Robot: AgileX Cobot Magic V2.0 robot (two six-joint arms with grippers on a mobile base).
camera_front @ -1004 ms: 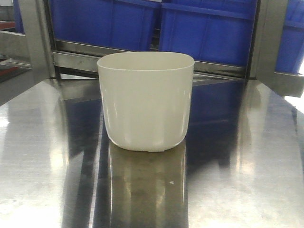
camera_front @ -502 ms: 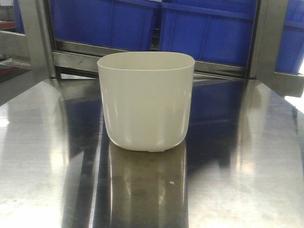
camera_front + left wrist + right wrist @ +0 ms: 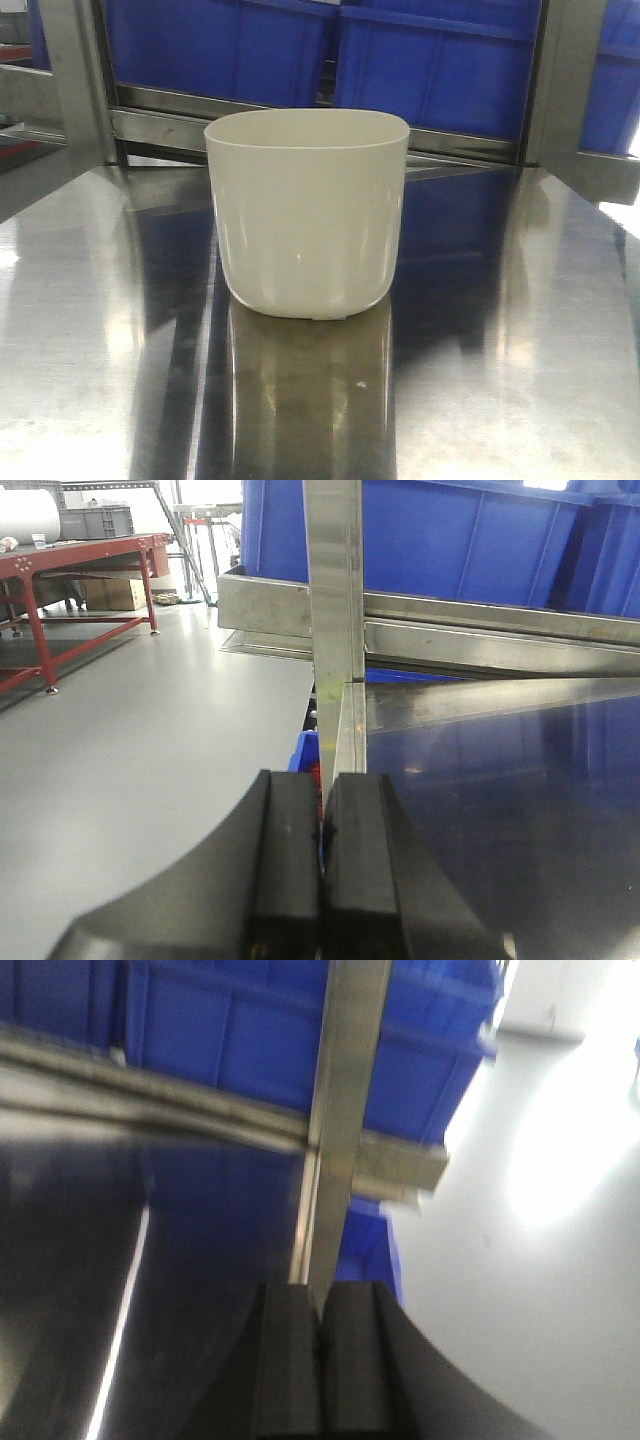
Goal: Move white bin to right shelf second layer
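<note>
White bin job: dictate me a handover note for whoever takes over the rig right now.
The left claw is shut and empty, by the left edge of the table.
The right claw is shut and empty, by the table's right edge.
The white bin stands upright on the table, in front of the blue crates, untouched; neither wrist view shows it.
Done: nothing visible.
Left: open the claws, grasp the white bin, carry it to the right shelf second layer, which no view shows.
</note>
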